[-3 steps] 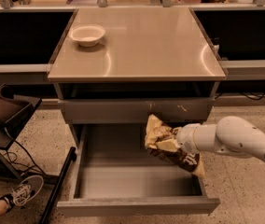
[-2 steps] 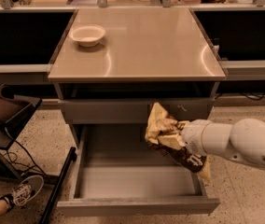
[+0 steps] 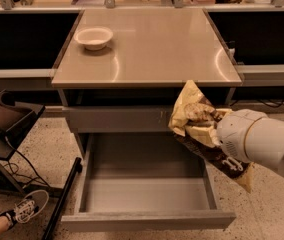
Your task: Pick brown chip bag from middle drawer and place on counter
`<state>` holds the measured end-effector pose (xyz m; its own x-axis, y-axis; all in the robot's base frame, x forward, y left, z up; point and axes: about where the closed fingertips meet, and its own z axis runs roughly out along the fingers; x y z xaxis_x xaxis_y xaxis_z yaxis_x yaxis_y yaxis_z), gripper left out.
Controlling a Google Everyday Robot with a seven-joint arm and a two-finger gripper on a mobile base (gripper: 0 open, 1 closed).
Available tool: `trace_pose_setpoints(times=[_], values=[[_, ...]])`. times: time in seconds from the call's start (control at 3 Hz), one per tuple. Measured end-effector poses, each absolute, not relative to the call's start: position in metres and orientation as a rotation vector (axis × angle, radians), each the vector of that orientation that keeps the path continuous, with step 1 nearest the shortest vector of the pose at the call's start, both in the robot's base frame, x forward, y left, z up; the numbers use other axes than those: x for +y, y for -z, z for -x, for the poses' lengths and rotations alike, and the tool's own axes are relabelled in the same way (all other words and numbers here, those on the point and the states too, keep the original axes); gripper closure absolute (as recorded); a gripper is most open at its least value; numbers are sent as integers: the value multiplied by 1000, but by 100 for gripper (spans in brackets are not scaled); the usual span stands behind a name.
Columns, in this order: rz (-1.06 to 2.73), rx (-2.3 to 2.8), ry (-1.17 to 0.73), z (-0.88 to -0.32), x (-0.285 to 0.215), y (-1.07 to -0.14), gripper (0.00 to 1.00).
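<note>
White and bulky, the arm (image 3: 262,144) reaches in from the right, its gripper (image 3: 198,121) clamped on the brown chip bag (image 3: 188,101), which hangs tilted above the open middle drawer (image 3: 147,221), its top reaching the counter (image 3: 152,49) edge.

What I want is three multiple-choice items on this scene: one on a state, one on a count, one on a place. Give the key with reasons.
1. The middle drawer is:
A. shut
B. taken out
C. pulled open

2. On the counter stands:
A. one bowl
B. two bowls
C. no bowl

3. The brown chip bag is:
A. lying in the drawer
B. held by the tool in front of the counter's right front edge
C. lying on the counter

Key:
1 C, the drawer's floor shows in front of the cabinet.
2 A, a single white bowl sits at the back left.
3 B, the tool is clamped on the bag, in the air over the drawer's right side.
</note>
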<state>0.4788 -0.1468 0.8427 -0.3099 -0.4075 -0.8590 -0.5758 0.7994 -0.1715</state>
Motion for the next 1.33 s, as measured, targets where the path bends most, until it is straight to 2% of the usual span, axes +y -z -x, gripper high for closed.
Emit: trace_pose_setpoints(times=[0.67,1.33], values=[[753,1872,-173,-500,-150,-873,100],[704,1653,15,-610,-174,-1037,100]])
